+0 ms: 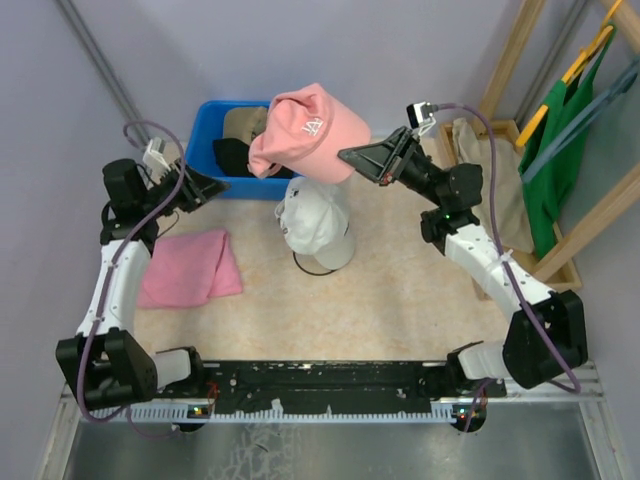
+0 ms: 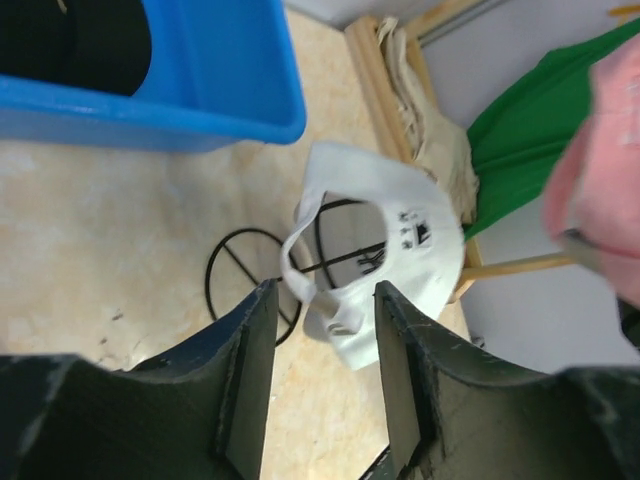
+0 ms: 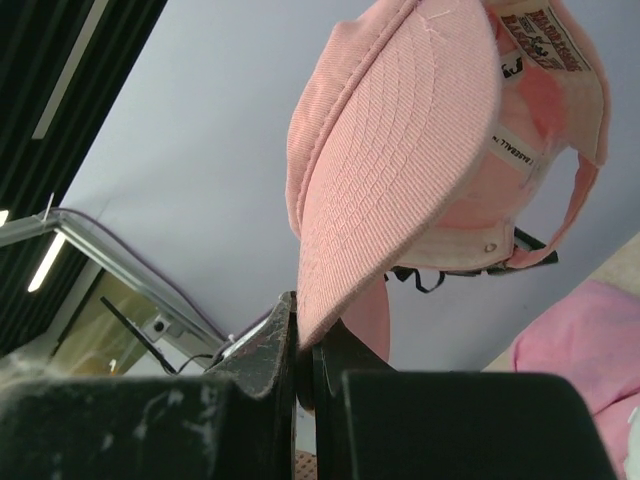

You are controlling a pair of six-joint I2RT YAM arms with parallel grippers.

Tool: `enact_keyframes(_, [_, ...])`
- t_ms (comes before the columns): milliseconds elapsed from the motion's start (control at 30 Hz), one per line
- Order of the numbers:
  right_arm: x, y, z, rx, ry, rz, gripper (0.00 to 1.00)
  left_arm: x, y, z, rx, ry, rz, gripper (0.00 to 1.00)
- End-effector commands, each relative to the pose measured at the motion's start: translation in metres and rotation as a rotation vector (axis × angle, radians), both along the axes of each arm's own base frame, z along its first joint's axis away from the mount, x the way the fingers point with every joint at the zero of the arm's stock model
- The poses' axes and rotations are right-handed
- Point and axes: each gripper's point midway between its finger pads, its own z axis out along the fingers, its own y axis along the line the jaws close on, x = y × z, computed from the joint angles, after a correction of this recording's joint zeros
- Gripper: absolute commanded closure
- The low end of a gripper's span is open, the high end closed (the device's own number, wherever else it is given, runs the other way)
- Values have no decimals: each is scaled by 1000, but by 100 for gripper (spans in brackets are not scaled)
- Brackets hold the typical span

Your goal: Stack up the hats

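My right gripper is shut on the brim of the pink hat, holding it in the air above the white hat. The right wrist view shows the jaws pinching the brim edge of the pink hat. The white hat rests on a black wire stand at the table's middle. The black hat and the tan hat lie in the blue bin. My left gripper is open and empty beside the bin, facing the white hat between its fingers.
A flat pink cloth lies on the table at the left. At the right stands a wooden rack with green bags and a beige garment. The blue bin sits at the back left.
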Motion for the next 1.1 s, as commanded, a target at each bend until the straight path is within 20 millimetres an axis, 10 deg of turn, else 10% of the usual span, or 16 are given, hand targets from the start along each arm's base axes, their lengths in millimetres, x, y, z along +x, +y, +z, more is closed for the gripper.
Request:
enact_keyframes(0, [-9,-4,19,50,-58,41,100,-14,-13,-24,68,-41,-80,49])
enact_keyframes(533, [-8,-17,19,69,-42,37,100,17,-73,-101,28,-8,-178,40])
enact_keyframes(1067, [-8,-33,5,63,-11,4,100,31,-117,-116,-2,10,-238,49])
